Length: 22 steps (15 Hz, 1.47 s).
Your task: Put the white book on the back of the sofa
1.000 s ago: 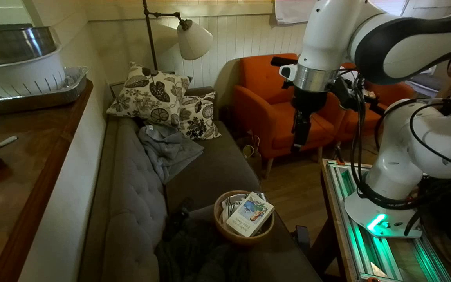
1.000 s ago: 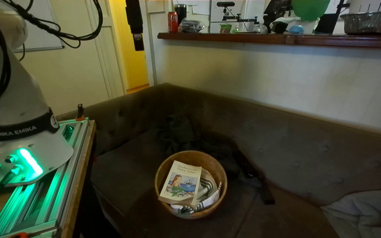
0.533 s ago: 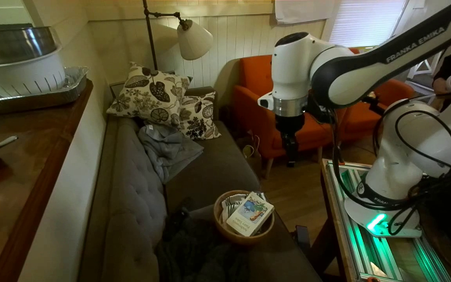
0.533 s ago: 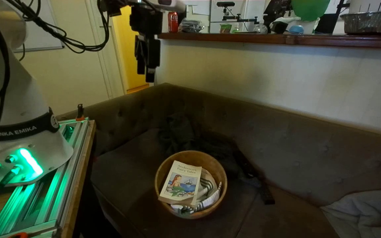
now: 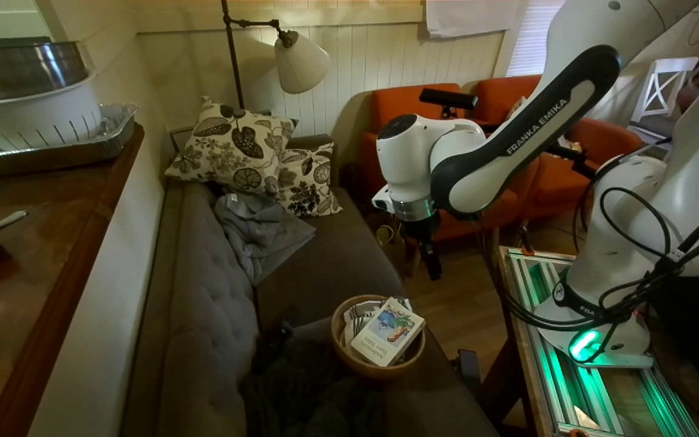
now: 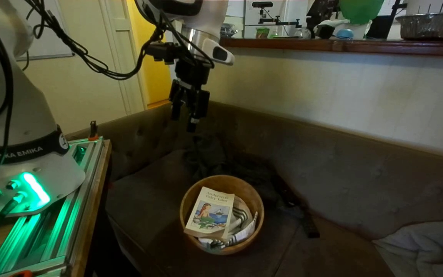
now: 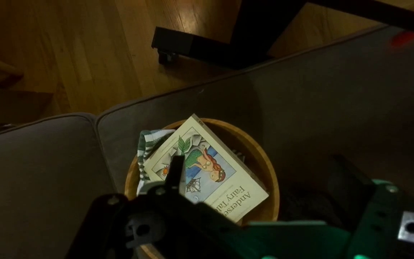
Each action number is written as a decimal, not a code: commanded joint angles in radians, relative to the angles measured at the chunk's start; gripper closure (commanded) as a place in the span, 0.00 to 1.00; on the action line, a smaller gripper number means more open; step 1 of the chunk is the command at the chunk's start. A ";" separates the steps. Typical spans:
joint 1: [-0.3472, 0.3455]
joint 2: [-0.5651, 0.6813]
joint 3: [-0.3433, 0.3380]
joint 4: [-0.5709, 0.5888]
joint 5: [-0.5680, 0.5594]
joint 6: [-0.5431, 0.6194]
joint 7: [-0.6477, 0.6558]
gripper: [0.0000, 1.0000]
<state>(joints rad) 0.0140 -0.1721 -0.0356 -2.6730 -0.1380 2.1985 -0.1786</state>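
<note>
The white book, with a blue-green picture on its cover, lies face up and tilted in a round basket on the sofa seat. It shows in the other views too. The back of the sofa is the long grey-brown tufted backrest along the wall, also seen in an exterior view. My gripper is open and empty, pointing down above the seat, higher than the basket and apart from it. In the wrist view its fingers are wide apart; one finger overlaps the book's picture.
A striped cloth lies under the book. A dark blanket and a dark remote-like object lie on the seat. Patterned pillows and a grey cloth are at the sofa's far end. A wooden counter runs behind the sofa.
The arm has swung toward the sofa and lowered, bringing the gripper down and nearer to the basket. The book and basket have not moved.
</note>
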 commanded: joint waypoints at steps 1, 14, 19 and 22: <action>-0.006 -0.001 0.007 0.002 0.002 -0.002 -0.001 0.00; 0.008 0.435 -0.024 0.026 -0.737 0.517 0.205 0.00; 0.005 0.653 -0.085 0.115 -0.956 0.727 0.216 0.00; -0.003 0.624 -0.072 0.084 -0.905 0.693 0.199 0.00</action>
<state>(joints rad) 0.0113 0.4530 -0.1079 -2.5888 -1.0425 2.8918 0.0209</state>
